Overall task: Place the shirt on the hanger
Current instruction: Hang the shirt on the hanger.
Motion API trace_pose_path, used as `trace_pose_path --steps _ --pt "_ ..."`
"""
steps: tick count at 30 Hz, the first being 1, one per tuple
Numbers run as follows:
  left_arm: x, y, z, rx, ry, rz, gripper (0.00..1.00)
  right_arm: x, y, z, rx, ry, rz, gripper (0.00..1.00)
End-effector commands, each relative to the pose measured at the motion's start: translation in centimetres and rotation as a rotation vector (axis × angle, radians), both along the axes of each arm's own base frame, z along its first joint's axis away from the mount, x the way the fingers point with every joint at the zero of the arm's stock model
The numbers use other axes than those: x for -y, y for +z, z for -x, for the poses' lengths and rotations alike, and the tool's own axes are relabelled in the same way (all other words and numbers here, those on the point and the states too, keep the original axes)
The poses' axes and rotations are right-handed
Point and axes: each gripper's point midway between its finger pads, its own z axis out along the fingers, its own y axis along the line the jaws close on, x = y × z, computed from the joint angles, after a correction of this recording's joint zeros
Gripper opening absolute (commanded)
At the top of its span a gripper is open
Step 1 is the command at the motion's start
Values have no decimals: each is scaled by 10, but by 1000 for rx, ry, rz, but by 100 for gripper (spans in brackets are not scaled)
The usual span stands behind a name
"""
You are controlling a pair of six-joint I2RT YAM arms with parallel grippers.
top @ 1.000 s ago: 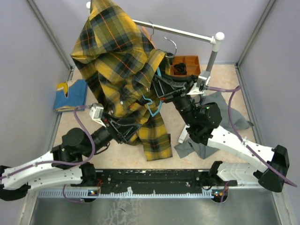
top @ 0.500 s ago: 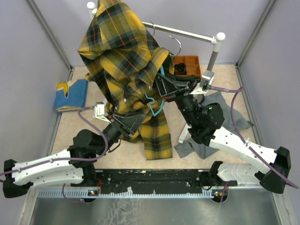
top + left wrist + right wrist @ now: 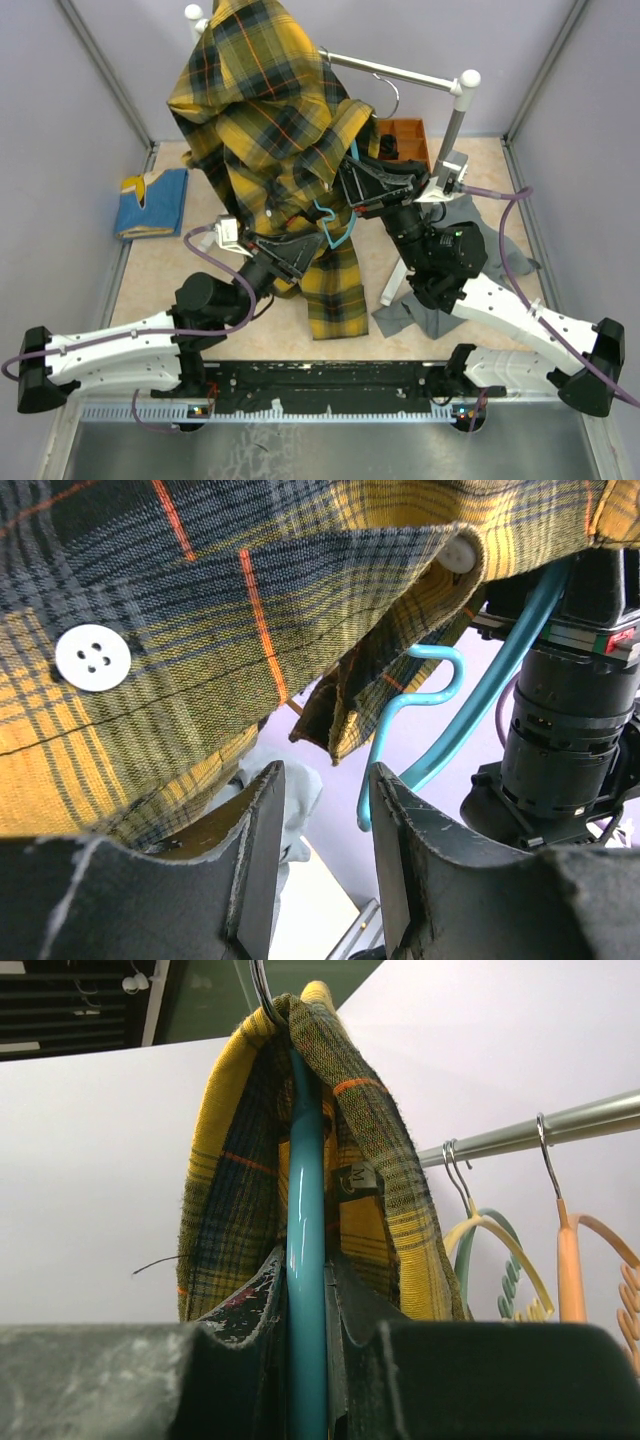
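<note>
The yellow and black plaid shirt (image 3: 260, 110) hangs draped high over the middle of the table, its tail reaching down to the tabletop. Its collar wraps round the top of the teal hanger (image 3: 305, 1210) in the right wrist view. My right gripper (image 3: 305, 1260) is shut on the hanger's teal bar, holding it up under the shirt (image 3: 235, 1160). The hanger's lower arm (image 3: 335, 225) pokes out below the cloth. My left gripper (image 3: 325, 780) is open just beneath the buttoned front edge of the shirt (image 3: 200, 630), with nothing between its fingers; the hanger (image 3: 520, 630) is just beyond.
A metal rail (image 3: 400, 72) crosses the back and carries yellow-green (image 3: 500, 1250) and orange hangers (image 3: 580, 1250). An orange bin (image 3: 400, 135) sits behind the right arm. A grey garment (image 3: 410, 315) lies at the right, a folded blue cloth (image 3: 150, 200) at the left.
My left arm has swung rightward and risen under the shirt's front, its jaws narrowing a little. The right arm has shifted the hanger and shirt slightly right.
</note>
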Motion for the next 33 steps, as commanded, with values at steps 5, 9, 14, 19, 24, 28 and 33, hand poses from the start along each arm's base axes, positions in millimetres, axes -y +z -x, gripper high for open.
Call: trace_pose_path --steps 5,9,14,19,24,28,33 --pt "-9 24 -3 27 38 75 36 54 62 39 131 28 -228 0" --pt "-6 26 -4 26 41 75 27 53 60 40 127 38 -231 0" --pt "-4 32 -3 41 33 84 23 55 60 42 126 45 -235 0" --pt "-1 36 1 63 7 95 22 54 58 40 120 42 -228 0" --pt "-1 37 7 74 -26 104 22 55 57 40 119 36 -226 0" --pt "-3 33 7 65 -25 108 32 53 56 39 118 38 -222 0" --pt "-1 37 8 78 -30 110 36 51 55 39 116 44 -218 0"
